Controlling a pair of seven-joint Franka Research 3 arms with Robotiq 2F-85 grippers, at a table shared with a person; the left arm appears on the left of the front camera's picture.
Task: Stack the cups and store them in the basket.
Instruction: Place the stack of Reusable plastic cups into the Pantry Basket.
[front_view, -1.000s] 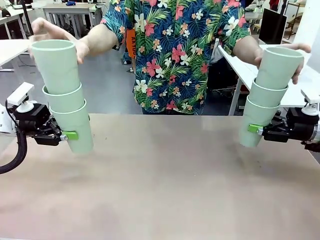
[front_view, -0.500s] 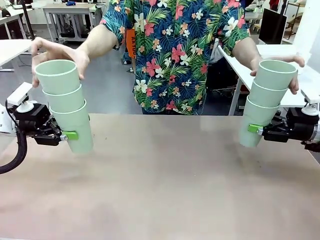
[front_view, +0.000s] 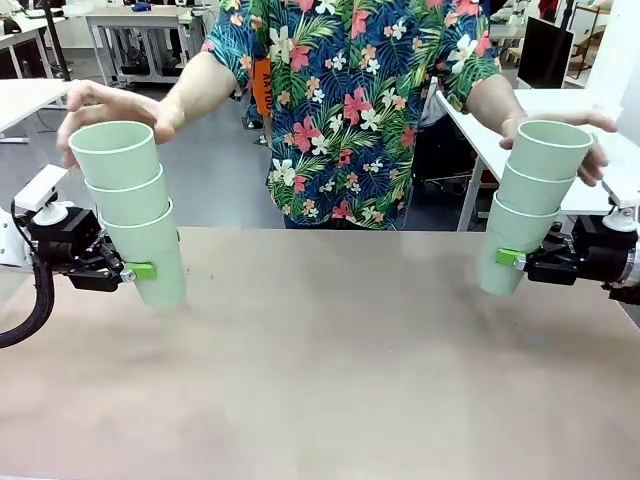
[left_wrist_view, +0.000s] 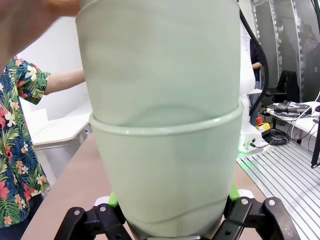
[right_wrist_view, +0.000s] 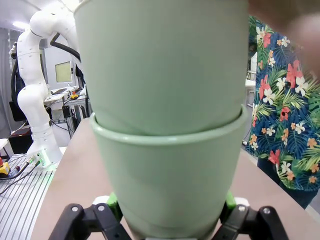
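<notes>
The left hand and right hand each grip stacked cups

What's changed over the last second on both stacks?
Both top cups went down: the person pushed the left stack's top cup and the right stack's top cup deeper into the cups below, hands staying on them. Unchanged: left gripper shut on the left stack's bottom cup, right gripper on the right stack's bottom cup, both off the table.

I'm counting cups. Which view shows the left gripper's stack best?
Front view: all three nested cups show, rim to base. Left wrist view shows two, cropped close. Right wrist view shows the other stack.
</notes>
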